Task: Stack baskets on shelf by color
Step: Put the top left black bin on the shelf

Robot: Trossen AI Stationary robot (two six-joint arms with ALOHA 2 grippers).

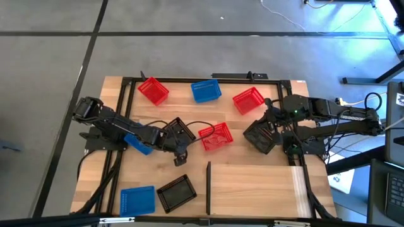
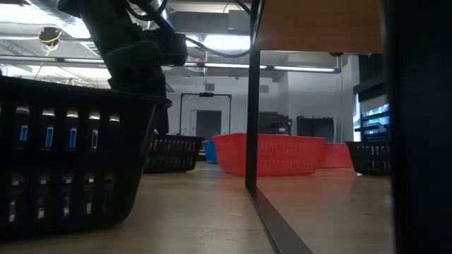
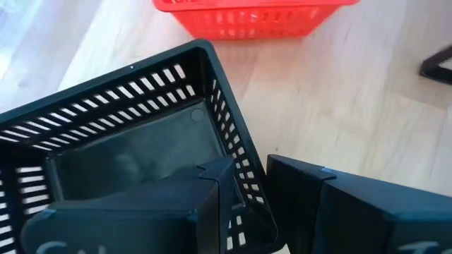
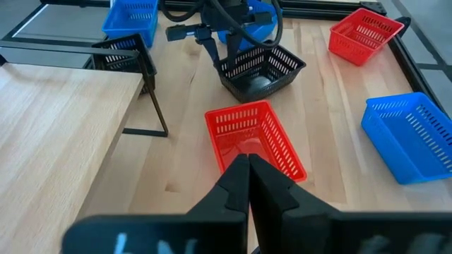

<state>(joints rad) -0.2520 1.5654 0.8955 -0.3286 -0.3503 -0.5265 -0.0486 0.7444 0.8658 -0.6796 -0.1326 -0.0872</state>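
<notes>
My left gripper is part open around the wall of a black basket at mid-table, beside a red basket. My right gripper is shut on nothing. It hovers on the table's right over another black basket and points at that red basket. The shelf is a pale panel at the near edge, with a black bar on its left side. Two red baskets and a blue basket rest on the far part of the table. My left gripper straddles one latticed side wall of the black basket, close to a corner. One finger is inside the basket and the other outside it. The fingers come from the table's left, slanting down. The basket sits flat on the table.
A blue basket and a black basket sit at the near left edge. Another blue basket lies under the left arm. Black frame rails edge the work area. Bare wood shows between the red basket and the shelf.
</notes>
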